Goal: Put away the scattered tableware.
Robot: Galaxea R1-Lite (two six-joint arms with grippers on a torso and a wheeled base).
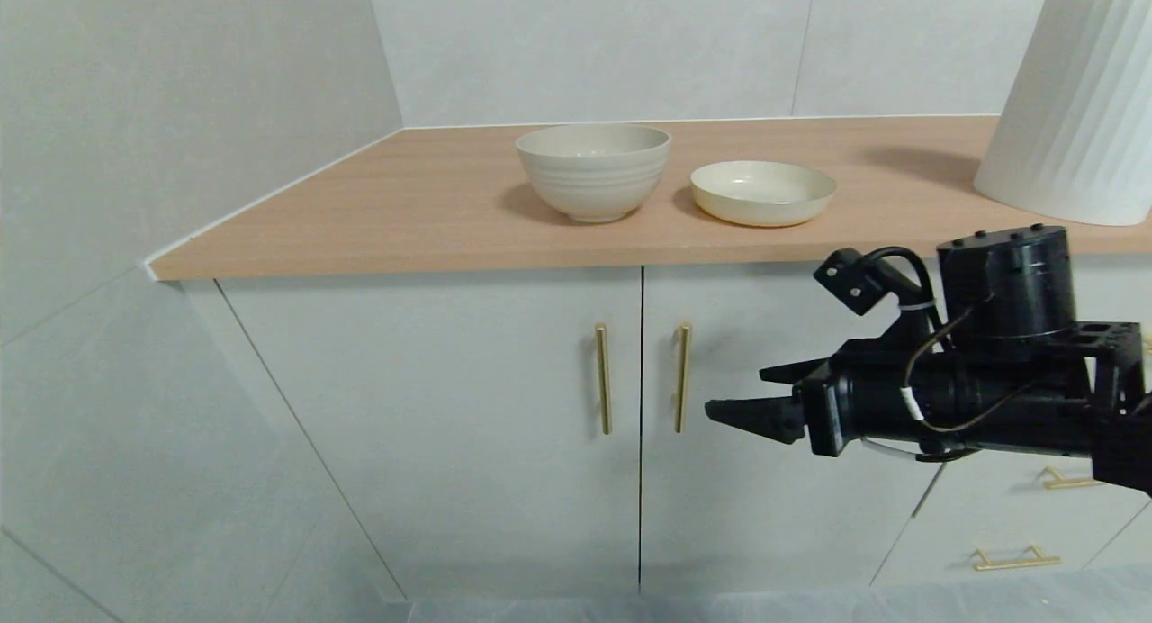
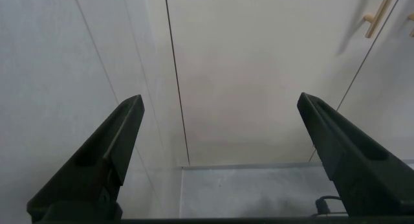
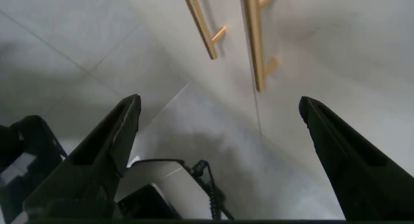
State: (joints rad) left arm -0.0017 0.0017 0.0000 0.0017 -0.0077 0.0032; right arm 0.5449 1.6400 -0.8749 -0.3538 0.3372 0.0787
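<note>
Seemingly opening the cupboard first: black right gripper [image 1: 742, 393] spread wide near slim brass door handles [image 1: 683, 377], ribbed cream bowl [image 1: 594, 170] and shallow cream dish [image 1: 762, 192] atop wooden countertop [image 1: 360, 218]; next, clamping one handle.

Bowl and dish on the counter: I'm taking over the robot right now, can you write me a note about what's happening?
Left tool: open, empty, facing the cabinet doors low down.
Right tool: open, empty, level with the gold handles, near the right-hand one.
Things: deep bowl and shallow dish sit side by side, apart, on the wooden counter.
Done: nothing put away; doors shut.
Left: probably open a door, then stow both pieces.
</note>
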